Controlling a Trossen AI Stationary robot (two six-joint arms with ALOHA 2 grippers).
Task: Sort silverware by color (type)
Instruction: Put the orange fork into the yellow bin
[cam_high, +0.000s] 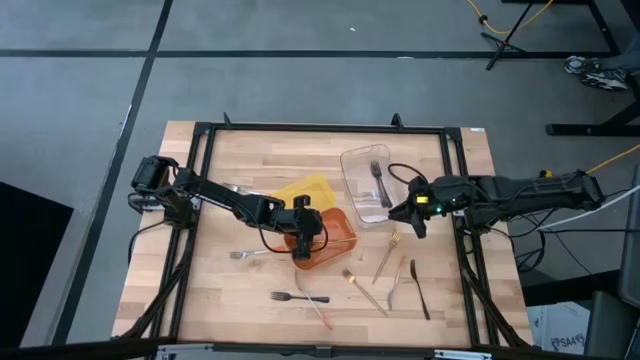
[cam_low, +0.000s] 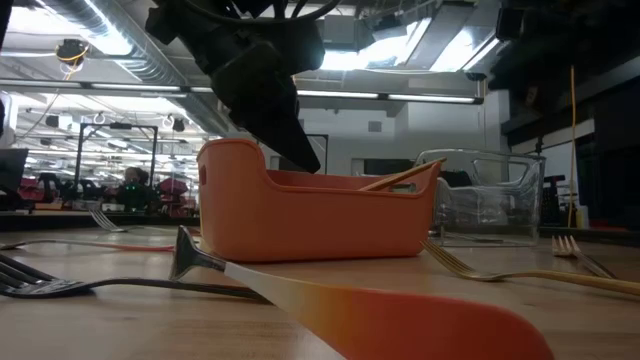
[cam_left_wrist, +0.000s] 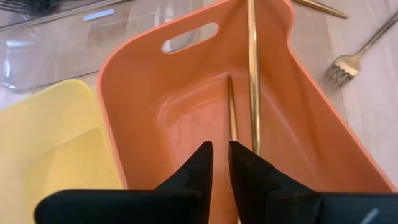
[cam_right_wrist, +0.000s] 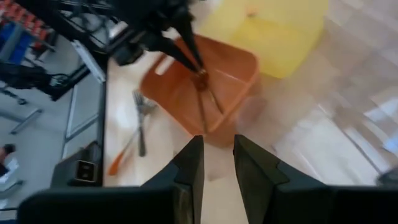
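My left gripper (cam_left_wrist: 221, 152) hangs inside the orange tray (cam_high: 335, 240) at mid-table, its fingers a narrow slit apart. Two gold utensils lie in that tray: a long one (cam_left_wrist: 252, 74) leaning over the far rim and a shorter one (cam_left_wrist: 231, 112) on the floor, running on past my fingertips. My right gripper (cam_right_wrist: 217, 140) hovers open and empty beside the clear tray (cam_high: 365, 185), which holds a dark fork (cam_high: 378, 180). Loose silverware lies on the wood: gold forks (cam_high: 386, 258) (cam_high: 365, 292), a black fork (cam_high: 298, 297), an orange-handled piece (cam_high: 400, 280). My left gripper has the shorter gold utensil's middle right behind one fingertip (cam_left_wrist: 239, 155). The slit between the fingers shows the tray floor and a bit of that utensil. Whether a finger touches the utensil, I cannot tell.
A yellow tray (cam_high: 305, 190) stands just beyond the orange one. A silver fork (cam_high: 250, 255) lies to the left and a black utensil (cam_high: 420, 290) to the right near the front. Black frame rails (cam_high: 460, 200) border the table.
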